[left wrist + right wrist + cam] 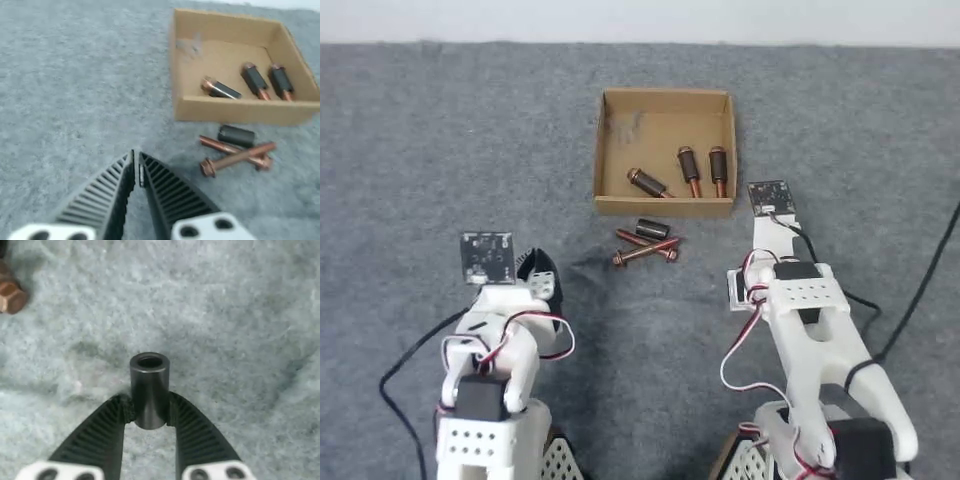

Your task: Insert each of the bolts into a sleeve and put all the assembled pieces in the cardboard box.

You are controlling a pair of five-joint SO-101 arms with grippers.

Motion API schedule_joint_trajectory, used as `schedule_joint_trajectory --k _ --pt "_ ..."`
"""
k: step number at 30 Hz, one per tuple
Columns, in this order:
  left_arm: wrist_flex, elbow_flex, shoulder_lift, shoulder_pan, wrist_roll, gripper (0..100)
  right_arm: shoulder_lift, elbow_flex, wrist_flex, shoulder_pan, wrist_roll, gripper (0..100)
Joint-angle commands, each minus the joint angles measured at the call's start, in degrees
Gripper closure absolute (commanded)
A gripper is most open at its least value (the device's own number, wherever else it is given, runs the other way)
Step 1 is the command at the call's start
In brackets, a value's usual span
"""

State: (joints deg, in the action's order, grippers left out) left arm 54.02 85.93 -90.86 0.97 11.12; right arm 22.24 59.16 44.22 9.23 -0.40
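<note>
3 pieces [690,168] are already lying assembled in the box [665,206], so by my reading more than half of the job is looking done. 2 bolts [645,248] are lying crossed on the carpet [440,150] just in front of the box, and 1 sleeve [652,229] is lying between them and the box wall, close to both. The right gripper [149,407] is gripping a 2nd sleeve [149,390] by one end, fingers pressing on its sides and the open end sticking out past the fingertips. Whether it is resting on the carpet or hanging above it, I cannot tell. The left gripper [137,155] is hanging well back from the bolts, its fingers nearly touching and holding nothing. 2 insertions and 2 trips to the box are seemingly remaining.
</note>
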Motion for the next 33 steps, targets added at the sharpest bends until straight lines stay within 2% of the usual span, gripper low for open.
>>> schedule_joint_trajectory --k 1,5,8,21,27,33 --pt "0.4 -9.3 11.0 -0.8 0.2 99 3.0 -0.5 -1.0 -1.0 -0.4 99.1" --pt "0.3 -16.4 22.6 -0.9 0.9 99 3.0 -0.5 -1.0 -1.0 -0.4 99.1" --pt "0.4 -22.3 31.6 -1.5 5.8 99 3.0 -0.5 -1.0 -1.0 -0.4 99.1" --pt "0.4 -42.4 69.3 -11.9 25.6 99 3.0 -0.5 -1.1 -1.0 -0.4 99.1" --pt "0.1 -47.2 77.7 -12.9 27.0 99 3.0 -0.5 -1.1 -1.0 -0.4 99.1" --pt "0.1 -48.7 80.2 -13.0 26.8 99 3.0 -0.5 -1.1 -1.0 -0.4 99.1"
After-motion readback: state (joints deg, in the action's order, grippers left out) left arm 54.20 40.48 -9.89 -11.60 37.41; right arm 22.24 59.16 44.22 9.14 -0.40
